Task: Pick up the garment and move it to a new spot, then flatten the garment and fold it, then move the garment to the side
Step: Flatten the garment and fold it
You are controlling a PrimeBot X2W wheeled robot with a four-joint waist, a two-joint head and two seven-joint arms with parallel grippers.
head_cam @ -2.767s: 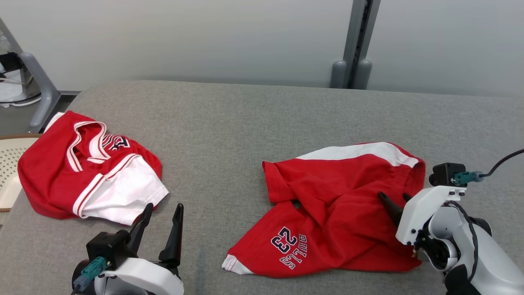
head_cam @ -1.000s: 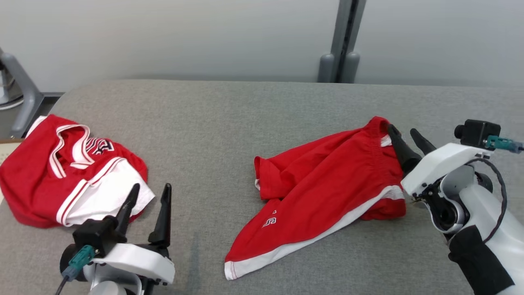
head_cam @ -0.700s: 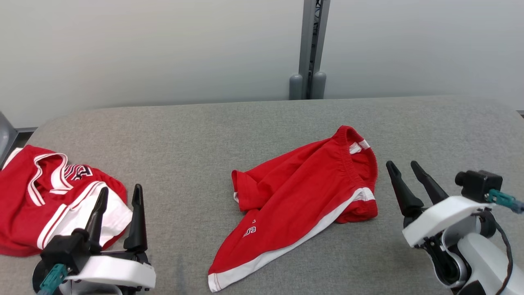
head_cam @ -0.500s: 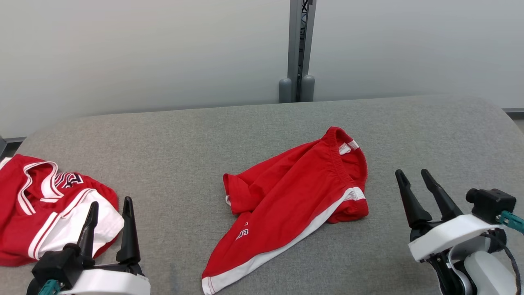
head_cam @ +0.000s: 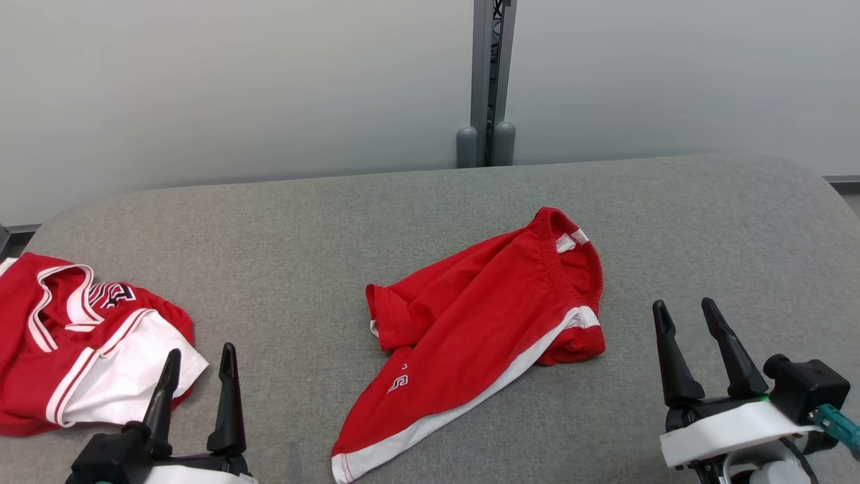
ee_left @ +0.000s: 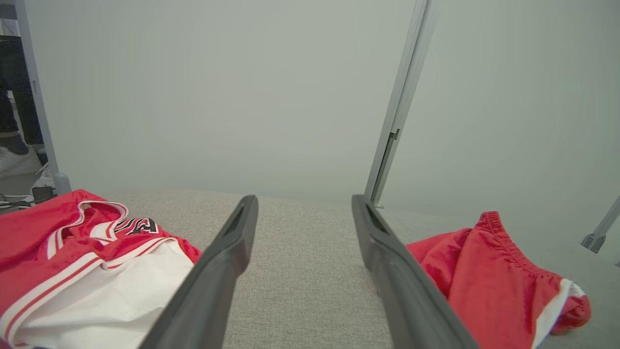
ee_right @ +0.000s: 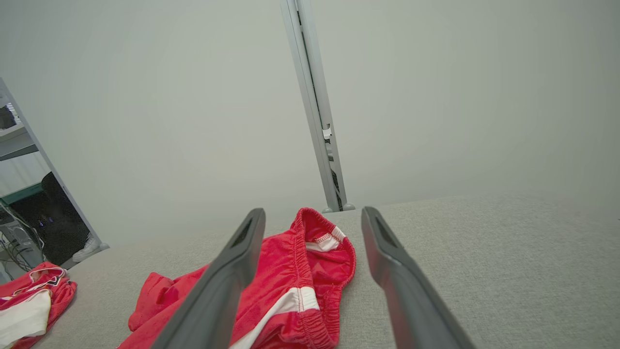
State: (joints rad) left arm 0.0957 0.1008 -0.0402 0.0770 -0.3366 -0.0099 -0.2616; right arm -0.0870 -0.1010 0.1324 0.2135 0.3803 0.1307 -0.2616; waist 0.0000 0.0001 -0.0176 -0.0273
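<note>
Red shorts [head_cam: 484, 316] crumpled mid-table, printed lettering half folded under and unreadable, red-and-white jersey [head_cam: 67, 336] cut off at the left edge, bare grey table [head_cam: 302, 222] between them, left gripper [head_cam: 201, 351] and right gripper [head_cam: 684, 304] spread wide, holding nothing.

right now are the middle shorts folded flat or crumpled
Crumpled, not folded: the shorts lie bunched on the table, fabric creased and lapped over itself, waistband standing open in a loop.

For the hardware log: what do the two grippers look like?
Both the left gripper and right gripper have two long, dark, tapering fingers on a white mount. A black camera block with a teal connector sits beside the right one.
</note>
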